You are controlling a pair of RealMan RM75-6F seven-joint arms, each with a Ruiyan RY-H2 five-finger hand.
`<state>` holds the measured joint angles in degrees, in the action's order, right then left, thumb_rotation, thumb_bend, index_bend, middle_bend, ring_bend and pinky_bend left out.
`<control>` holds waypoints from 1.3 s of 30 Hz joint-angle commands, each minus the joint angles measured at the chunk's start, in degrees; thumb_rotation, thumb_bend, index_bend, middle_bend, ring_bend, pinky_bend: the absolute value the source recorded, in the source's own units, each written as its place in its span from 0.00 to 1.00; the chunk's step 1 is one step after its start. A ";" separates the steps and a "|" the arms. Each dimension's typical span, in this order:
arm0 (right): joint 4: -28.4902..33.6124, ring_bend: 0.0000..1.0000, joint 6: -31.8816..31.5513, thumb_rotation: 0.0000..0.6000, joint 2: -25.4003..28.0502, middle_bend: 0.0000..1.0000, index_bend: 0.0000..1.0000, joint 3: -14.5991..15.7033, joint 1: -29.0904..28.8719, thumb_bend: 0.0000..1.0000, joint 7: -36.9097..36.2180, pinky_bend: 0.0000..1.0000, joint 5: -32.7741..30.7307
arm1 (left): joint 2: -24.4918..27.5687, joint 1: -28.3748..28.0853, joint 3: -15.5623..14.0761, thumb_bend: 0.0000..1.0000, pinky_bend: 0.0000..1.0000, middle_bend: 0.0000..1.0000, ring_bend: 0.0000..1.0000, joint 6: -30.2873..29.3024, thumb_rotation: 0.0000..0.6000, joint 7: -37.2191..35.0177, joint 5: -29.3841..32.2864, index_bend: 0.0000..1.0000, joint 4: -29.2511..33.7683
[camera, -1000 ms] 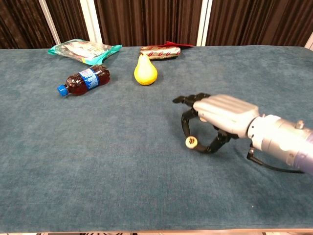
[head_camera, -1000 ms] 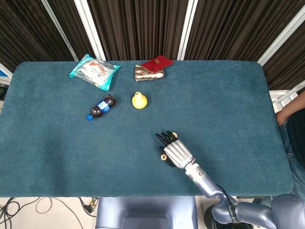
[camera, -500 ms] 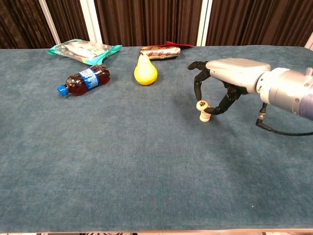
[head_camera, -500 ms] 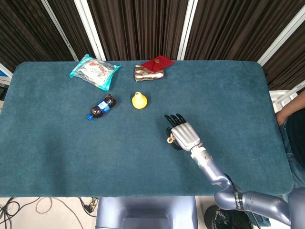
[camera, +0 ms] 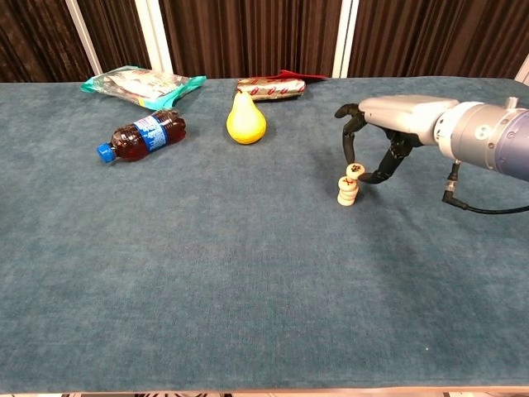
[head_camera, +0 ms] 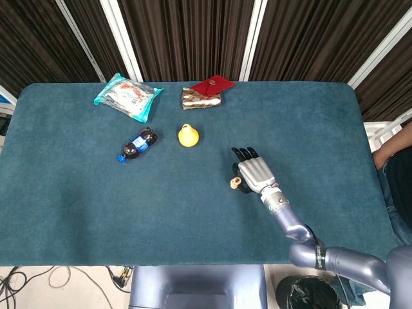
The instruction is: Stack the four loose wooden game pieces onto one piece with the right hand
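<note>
R robot hand (camera: 374,141): above the stack, palm down, fingers curled downward and spread apart; top piece held between the fingertips. In head view the stack shows beside the hand (head_camera: 255,174).
L robot hand: not visible in either view.
Stack of wooden game pieces (camera: 349,185): stands on the table, right of centre, approx. 3 light round pieces piled up, top one slightly offset w/ a dark mark on its face. Exact count can't be read. In head view it shows at the hand's left edge.
Table (camera: 248,273): teal cloth surface.
Pear (camera: 245,119): yellow, upright, well left of and behind the stack.
Bottle (camera: 142,136): small, dark drink, blue cap and label, lying on its side, left of pear.
Snack bag (camera: 142,84): teal/clear, flat, far-left back of table.
Foil pack (camera: 270,87): brown/striped, near back edge, behind pear, w/ a red item (head_camera: 213,84) lying partly on it.
Curtains (head_camera: 193,32): dark, behind table.
</note>
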<state>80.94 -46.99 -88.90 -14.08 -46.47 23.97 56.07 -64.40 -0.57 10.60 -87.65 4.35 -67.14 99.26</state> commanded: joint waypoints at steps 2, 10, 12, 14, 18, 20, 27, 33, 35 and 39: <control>-0.19 0.00 0.60 1.00 -0.05 0.00 0.54 0.27 -0.42 0.38 -0.32 0.00 -1.52 | 0.01 0.03 0.03 0.63 0.00 0.00 0.00 -0.03 1.00 -0.03 0.07 0.06 0.03; -1.15 0.00 -0.41 1.00 -1.07 0.00 0.54 1.20 -1.25 0.38 0.04 0.00 -1.80 | 0.02 0.01 0.05 0.63 0.00 0.00 0.00 0.00 1.00 -0.04 0.09 0.06 0.03; -1.32 0.00 -0.44 1.00 -1.15 0.00 0.54 1.34 -1.35 0.38 0.05 0.00 -2.07 | 0.05 0.01 0.08 0.63 0.00 0.00 0.00 0.00 1.00 -0.08 0.11 0.06 0.05; -1.50 0.00 -0.61 1.00 -1.20 0.00 0.54 1.49 -1.42 0.38 0.08 0.00 -2.30 | 0.07 0.02 0.06 0.63 0.00 0.00 0.00 0.06 1.00 -0.08 0.15 0.06 -0.01; -1.85 0.00 -0.99 1.00 -1.34 0.00 0.54 1.73 -1.53 0.38 -0.06 0.00 -2.73 | 0.03 -0.02 0.04 0.63 0.00 0.00 0.00 0.06 1.00 0.00 0.09 0.06 -0.05; -1.89 0.00 -1.19 1.00 -1.42 0.00 0.54 1.79 -1.57 0.38 -0.25 0.00 -2.68 | 0.01 0.00 0.03 0.63 0.00 0.00 0.00 0.02 1.00 0.00 0.09 0.06 -0.03; -1.85 0.00 -1.19 1.00 -1.47 0.00 0.54 2.20 -1.74 0.38 -0.91 0.00 -2.30 | -0.01 -0.01 0.03 0.63 0.00 0.00 0.00 0.05 1.00 0.04 0.12 0.06 -0.08; -2.18 0.00 -1.26 1.00 -1.90 0.00 0.54 2.52 -1.90 0.38 -1.23 0.00 -2.29 | 0.02 0.00 0.03 0.63 0.00 0.00 0.00 0.04 1.00 0.00 0.10 0.06 -0.05; -2.28 0.00 -1.11 1.00 -1.99 0.00 0.54 2.57 -2.03 0.38 -1.25 0.00 -2.44 | 0.04 0.01 0.03 0.63 0.00 0.00 0.00 0.04 1.00 -0.02 0.11 0.06 -0.02; -2.33 0.00 -1.36 1.00 -2.18 0.00 0.54 2.53 -2.27 0.38 -1.28 0.00 -2.47 | 0.03 -0.01 0.04 0.63 0.00 0.00 0.00 0.08 1.00 -0.06 0.12 0.06 -0.07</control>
<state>78.62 -48.35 -91.07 -11.56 -48.73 22.69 53.60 -64.37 -0.57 10.65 -87.58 4.29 -67.02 99.19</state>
